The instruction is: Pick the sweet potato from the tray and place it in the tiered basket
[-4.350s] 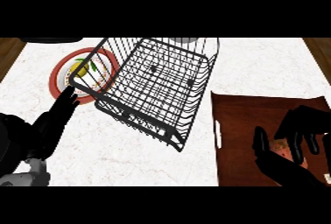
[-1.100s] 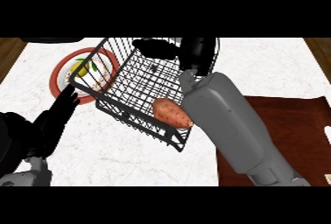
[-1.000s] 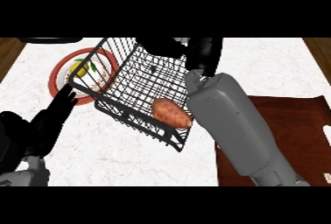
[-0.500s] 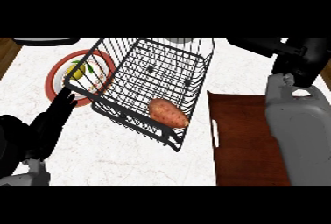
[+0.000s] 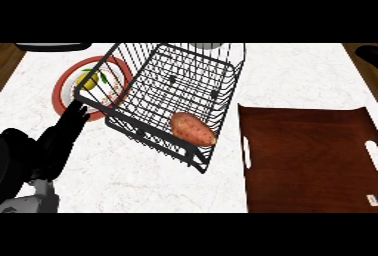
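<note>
Shows the sweet potato lying inside the black wire tiered basket, low toward its near right corner and clear of the tray. Places the brown tray just right of the basket on the white bench. Holds the left hand at the lower left, fingers straight and relaxed, gripping nothing, tips near the basket's left rim. Sets a red-rimmed plate, with something yellow on it, partly behind that rim.
</note>
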Robot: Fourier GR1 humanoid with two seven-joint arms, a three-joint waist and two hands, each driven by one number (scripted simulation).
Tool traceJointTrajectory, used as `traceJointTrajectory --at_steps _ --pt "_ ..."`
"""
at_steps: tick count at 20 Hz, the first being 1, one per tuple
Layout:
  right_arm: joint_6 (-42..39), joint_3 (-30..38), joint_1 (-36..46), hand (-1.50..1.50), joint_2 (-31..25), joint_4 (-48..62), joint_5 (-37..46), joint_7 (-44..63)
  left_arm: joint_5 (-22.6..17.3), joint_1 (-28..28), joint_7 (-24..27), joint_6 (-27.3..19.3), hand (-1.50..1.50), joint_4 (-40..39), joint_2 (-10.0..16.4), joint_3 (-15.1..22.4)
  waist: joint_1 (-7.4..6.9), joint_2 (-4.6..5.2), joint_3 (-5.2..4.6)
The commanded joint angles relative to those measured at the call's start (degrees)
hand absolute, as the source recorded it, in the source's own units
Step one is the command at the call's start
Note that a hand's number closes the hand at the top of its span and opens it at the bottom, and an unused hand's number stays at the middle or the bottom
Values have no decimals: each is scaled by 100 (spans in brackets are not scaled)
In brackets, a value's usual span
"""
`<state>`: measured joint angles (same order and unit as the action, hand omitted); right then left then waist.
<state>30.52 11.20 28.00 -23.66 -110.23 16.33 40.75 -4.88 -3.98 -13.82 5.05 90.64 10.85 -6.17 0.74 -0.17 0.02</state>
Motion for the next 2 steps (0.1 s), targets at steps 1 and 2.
traceJointTrajectory --at_steps 1,2 --pt "-525 800 -608 -150 -429 -454 -751 -274 70 17 -226 -84 0 222 -104 114 -32 4 1" --pt "-746 1068 -743 -150 -606 -697 -1005 5 -15 36 -216 -39 0 227 -9 -27 -11 -3 1"
